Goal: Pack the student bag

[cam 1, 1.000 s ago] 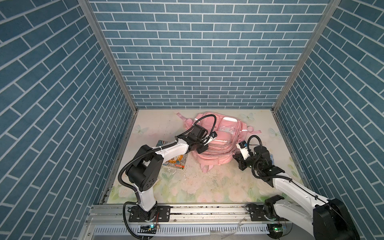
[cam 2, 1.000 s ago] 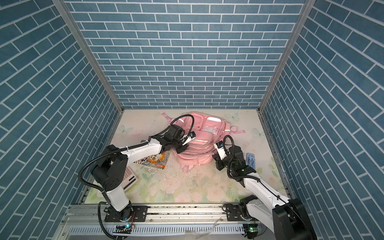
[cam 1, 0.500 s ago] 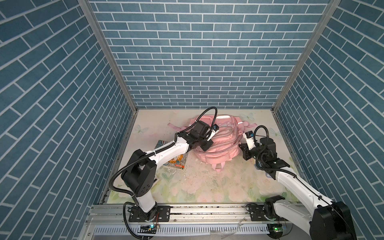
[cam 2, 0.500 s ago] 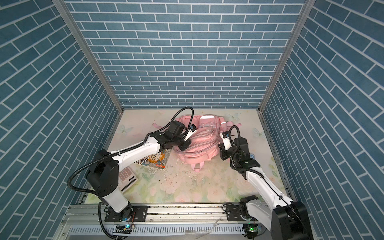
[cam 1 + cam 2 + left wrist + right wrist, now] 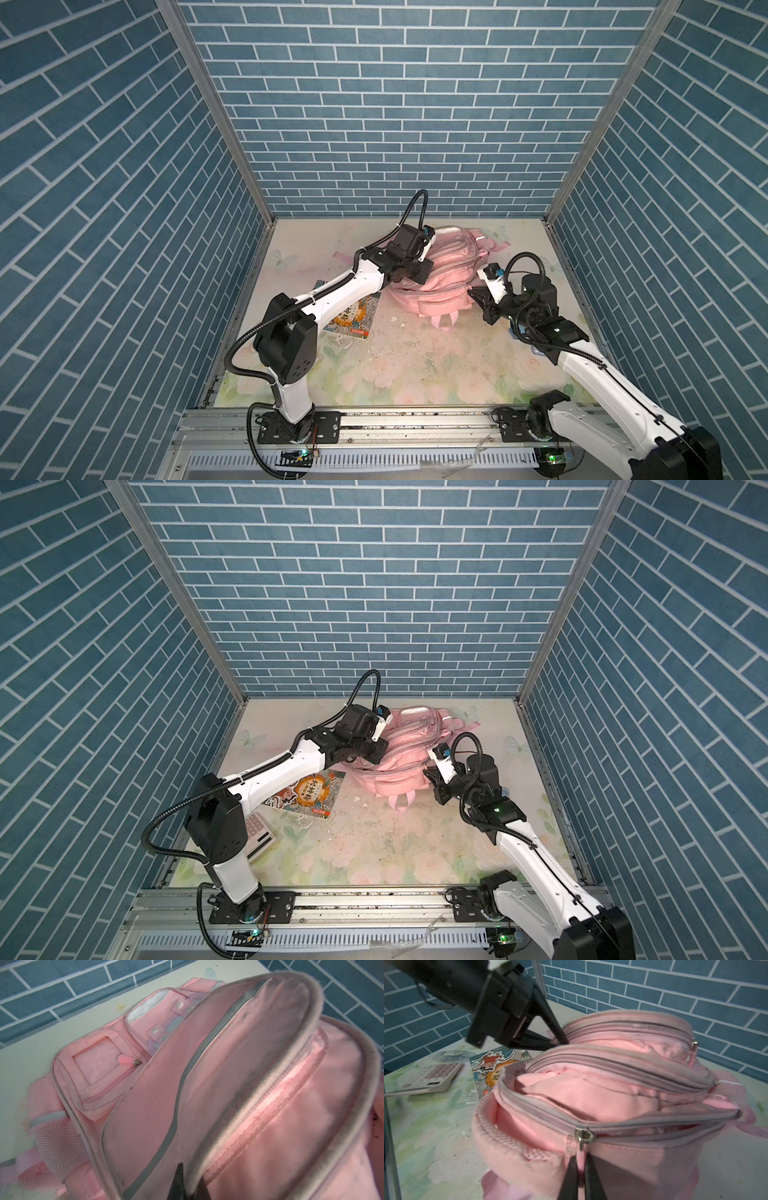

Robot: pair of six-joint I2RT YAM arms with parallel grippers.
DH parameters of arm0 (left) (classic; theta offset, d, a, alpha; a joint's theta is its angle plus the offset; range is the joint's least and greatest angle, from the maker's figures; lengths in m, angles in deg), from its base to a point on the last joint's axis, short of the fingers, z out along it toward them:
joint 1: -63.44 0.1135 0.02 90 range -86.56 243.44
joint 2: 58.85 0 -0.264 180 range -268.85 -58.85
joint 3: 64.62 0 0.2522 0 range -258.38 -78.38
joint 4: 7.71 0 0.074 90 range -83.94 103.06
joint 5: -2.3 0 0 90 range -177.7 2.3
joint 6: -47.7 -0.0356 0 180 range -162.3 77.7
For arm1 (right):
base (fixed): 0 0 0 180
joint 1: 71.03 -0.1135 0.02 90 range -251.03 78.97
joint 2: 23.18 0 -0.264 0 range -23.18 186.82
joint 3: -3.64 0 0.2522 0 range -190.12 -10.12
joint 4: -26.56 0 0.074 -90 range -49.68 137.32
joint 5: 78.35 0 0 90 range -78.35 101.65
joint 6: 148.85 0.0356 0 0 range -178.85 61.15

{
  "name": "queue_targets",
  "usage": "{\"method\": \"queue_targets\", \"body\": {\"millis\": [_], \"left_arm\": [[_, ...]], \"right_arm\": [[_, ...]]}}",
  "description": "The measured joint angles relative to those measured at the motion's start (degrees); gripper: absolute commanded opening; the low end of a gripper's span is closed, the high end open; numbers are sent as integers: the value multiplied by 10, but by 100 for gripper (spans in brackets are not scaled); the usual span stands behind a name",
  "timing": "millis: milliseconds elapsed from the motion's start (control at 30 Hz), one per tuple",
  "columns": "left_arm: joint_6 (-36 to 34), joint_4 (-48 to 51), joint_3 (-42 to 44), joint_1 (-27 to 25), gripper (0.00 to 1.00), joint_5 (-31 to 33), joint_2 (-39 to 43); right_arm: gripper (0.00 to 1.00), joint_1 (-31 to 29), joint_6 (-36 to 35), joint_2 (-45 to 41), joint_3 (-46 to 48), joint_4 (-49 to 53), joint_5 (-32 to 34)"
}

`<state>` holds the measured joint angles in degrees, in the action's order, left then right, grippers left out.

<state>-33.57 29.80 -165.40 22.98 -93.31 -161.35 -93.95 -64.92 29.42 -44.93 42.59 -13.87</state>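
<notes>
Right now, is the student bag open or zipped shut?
Open: the student bag gapes along its parted zipper, pink lining showing inside.

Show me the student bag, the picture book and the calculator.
student bag (image 5: 446,293), in a top view, on its pink lower body.
picture book (image 5: 309,791), in a top view, on its cover's orange middle.
calculator (image 5: 440,1071), right wrist view, on its keypad.

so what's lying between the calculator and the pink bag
A colourful book lies flat on the table between the calculator and the bag; the right wrist view shows it.
</notes>
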Motion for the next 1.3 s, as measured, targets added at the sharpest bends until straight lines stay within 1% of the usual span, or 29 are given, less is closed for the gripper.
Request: {"method": "queue_targets", "body": {"millis": [167,333,400,533,633,733,900,1100,1300], "left_arm": [[47,5,-5,2,0,-9,0],[97,8,-19,-4,0,-19,-5],[112,10,-33,-7,0,-22,-7],[137,14,-59,-9,0,-37,-9],[147,24,-78,-15,0,-38,-17],[151,35,-96,-23,0,-28,-33],[166,32,-99,-32,0,-4,-53],[184,29,-102,-44,0,41,-65],[206,22,-113,-55,0,77,-73]], "right_arm": [[0,-6,0,2,-1,15,5],[0,-6,2,8,-20,38,46],[0,8,2,16,-40,47,59],[0,52,2,46,-76,59,65],[0,73,2,67,-100,76,74],[0,78,3,74,-126,105,78],[0,74,13,74,-152,171,86],[0,36,24,75,-174,248,106],[0,13,64,84,-200,275,105]]}}
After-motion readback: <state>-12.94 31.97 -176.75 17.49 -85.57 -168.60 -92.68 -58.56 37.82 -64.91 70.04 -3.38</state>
